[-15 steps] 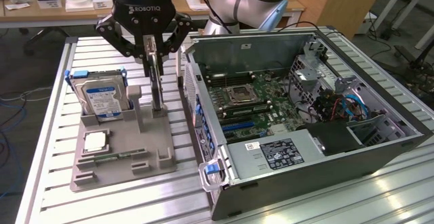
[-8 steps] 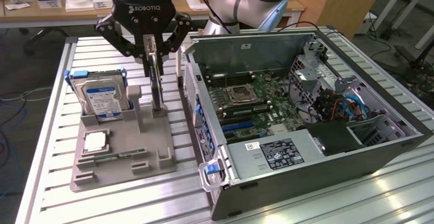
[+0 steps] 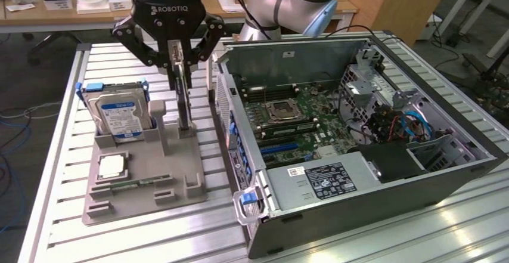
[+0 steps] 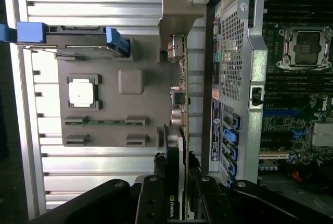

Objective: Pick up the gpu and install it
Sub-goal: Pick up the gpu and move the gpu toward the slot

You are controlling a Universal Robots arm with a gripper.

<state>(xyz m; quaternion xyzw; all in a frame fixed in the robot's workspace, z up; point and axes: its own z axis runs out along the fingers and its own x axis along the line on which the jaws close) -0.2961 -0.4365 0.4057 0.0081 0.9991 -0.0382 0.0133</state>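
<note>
Slatted aluminium bench (image 3: 59,215): gripper (image 3: 181,66) jaws pinching the top edge of the gpu (image 3: 185,105), which stands on edge in the grey fixture (image 3: 187,155), between hard drive (image 3: 119,117) and open PC case (image 3: 358,209).

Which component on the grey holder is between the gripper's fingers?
The gpu, the thin upright card; hard drive, processor chip and memory stick sit apart.
</note>
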